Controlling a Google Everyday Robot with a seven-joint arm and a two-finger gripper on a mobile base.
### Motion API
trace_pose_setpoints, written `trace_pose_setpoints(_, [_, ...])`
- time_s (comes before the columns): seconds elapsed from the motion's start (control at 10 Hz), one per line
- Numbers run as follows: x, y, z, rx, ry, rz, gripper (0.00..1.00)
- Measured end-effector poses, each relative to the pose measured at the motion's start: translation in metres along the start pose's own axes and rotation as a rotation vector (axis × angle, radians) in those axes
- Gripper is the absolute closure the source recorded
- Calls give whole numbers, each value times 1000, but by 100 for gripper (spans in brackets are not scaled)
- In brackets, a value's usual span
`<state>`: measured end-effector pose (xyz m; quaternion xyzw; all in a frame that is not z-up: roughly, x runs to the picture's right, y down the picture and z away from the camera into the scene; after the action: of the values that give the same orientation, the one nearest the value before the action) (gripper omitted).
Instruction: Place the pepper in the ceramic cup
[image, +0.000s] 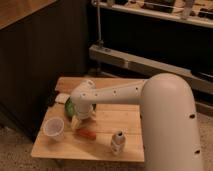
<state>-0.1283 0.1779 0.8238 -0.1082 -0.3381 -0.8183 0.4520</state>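
The orange-red pepper (86, 134) lies on the wooden table (125, 117) near its front edge. The white ceramic cup (53, 128) stands upright to its left, near the front left corner. My gripper (77, 121) hangs at the end of the white arm (125, 95), just above and left of the pepper, between it and the cup. The arm hides most of the green bowl (69, 107) behind the gripper.
A small white bottle-shaped shaker (117, 142) stands right of the pepper near the front edge. A pale flat object (62, 98) lies at the table's left edge. A dark cabinet stands to the left and a metal rack (145, 62) behind.
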Motion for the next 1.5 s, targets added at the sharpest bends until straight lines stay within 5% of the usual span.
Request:
trace_pose_setpoints(0.6, [-14,-13,9,-3,-37,-58,20])
trace_pose_setpoints(1.1, [-30,-12,22,13,-19,-48,20])
trace_pose_setpoints(1.5, [-29,-25,38,-7,-36,-108,20])
